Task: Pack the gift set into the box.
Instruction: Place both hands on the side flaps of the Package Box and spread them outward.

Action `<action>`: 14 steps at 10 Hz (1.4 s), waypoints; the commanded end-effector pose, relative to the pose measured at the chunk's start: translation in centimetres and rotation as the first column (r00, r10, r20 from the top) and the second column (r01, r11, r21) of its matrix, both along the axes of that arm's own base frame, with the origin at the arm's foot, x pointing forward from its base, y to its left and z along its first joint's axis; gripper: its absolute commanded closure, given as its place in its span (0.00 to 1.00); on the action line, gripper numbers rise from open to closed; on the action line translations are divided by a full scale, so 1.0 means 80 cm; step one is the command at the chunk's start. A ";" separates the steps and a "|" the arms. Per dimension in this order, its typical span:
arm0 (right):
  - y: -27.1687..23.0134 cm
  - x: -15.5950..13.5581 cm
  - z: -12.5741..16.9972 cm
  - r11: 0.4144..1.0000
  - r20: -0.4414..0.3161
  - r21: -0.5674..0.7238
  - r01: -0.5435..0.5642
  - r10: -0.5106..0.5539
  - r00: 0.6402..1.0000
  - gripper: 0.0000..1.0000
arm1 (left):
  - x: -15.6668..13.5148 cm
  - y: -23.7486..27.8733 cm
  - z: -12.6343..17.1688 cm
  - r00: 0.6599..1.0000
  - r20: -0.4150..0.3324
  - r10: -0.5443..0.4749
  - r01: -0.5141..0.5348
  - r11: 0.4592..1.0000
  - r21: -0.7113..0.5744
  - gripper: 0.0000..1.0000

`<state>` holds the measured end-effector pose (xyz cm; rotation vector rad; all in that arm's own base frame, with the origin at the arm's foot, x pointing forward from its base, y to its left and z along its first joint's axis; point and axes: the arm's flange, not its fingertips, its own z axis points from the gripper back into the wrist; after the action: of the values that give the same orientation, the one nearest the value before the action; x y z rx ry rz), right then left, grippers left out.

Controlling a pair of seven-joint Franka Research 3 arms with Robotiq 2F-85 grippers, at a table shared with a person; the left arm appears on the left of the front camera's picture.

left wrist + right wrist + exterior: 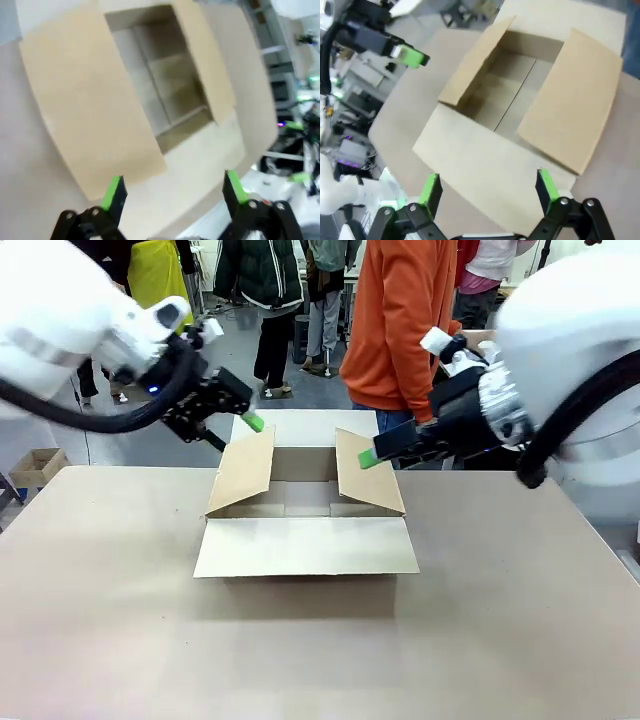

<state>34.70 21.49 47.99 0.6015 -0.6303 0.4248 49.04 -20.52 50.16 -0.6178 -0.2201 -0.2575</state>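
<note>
Box (305, 502) sits mid-table (300, 650), mouth up, nothing inside. Near flap (305, 546) sticks out above the table. Far flap (305, 426) is folded back toward the person (400, 330). Left flap (243, 468) and right flap (368, 472) stand half-raised, leaning inward.

Left gripper (247, 424) hovers at the left flap's top edge, right gripper (371, 457) at the right flap's. In both wrist views the jaws are spread wide, holding nothing. Probably no contact with the cardboard, though the left wrist view is blurred.

Step, as judged: press both side flaps outward evenly, pads on the upper edges, so the box does not slide.

Room: broad bare table in front and at both sides; the side flaps narrow the mouth.
</note>
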 end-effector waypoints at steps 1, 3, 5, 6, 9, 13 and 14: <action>0.015 0.012 -0.031 0.998 0.093 0.049 0.029 -0.034 0.995 0.00 | 0.047 -0.030 0.004 0.996 -0.087 0.014 -0.002 0.990 0.142 0.00; 0.010 0.019 -0.035 0.994 0.091 0.056 0.090 -0.095 0.991 0.00 | 0.068 -0.062 -0.012 0.997 -0.058 0.060 -0.046 0.977 0.209 0.00; 0.007 0.030 -0.042 0.979 0.176 0.111 0.169 -0.187 0.966 0.00 | 0.071 -0.079 -0.026 0.996 -0.068 0.063 -0.043 0.966 0.255 0.00; 0.004 0.011 -0.021 0.992 0.074 0.038 0.122 -0.124 0.989 0.00 | 0.072 -0.086 -0.032 0.996 -0.055 0.076 -0.056 0.955 0.290 0.00; 0.004 0.011 -0.021 0.992 0.074 0.038 0.122 -0.124 0.989 0.00 | 0.081 -0.099 -0.050 0.986 -0.033 0.163 -0.137 0.908 0.396 0.00; 0.004 0.011 -0.021 0.992 0.074 0.038 0.122 -0.124 0.989 0.00 | 0.106 -0.116 -0.080 0.963 0.061 0.263 -0.258 0.832 0.490 0.00; 0.004 0.011 -0.021 0.992 0.074 0.038 0.122 -0.124 0.989 0.00 | 0.110 -0.118 -0.086 0.961 0.050 0.272 -0.258 0.816 0.517 0.00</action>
<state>35.59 21.82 45.69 0.5807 -0.7559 0.3236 57.11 -29.29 43.18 -0.0918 -0.1943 -0.0659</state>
